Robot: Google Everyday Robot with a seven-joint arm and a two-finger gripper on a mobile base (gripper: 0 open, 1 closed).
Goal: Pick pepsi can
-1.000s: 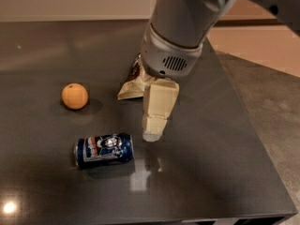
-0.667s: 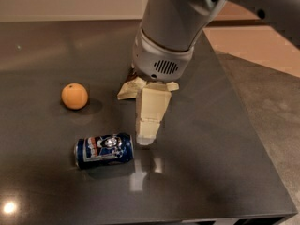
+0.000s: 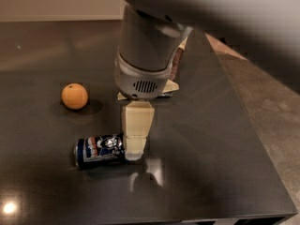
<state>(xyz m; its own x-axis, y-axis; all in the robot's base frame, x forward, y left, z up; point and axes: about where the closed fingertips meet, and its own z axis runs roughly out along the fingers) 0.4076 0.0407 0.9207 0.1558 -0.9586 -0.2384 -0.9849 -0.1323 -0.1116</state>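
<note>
In the camera view, the pepsi can (image 3: 98, 150) lies on its side on the dark desk (image 3: 211, 163). The cream gripper (image 3: 134, 150) is down against its 3 o'clock end; I cannot tell whether it is spread or pinching. An orange ball (image 3: 74, 96) sits at the can's 11 o'clock.

Gripper (image 3: 134, 150) low beneath vertical wrist (image 3: 145, 71)
</note>
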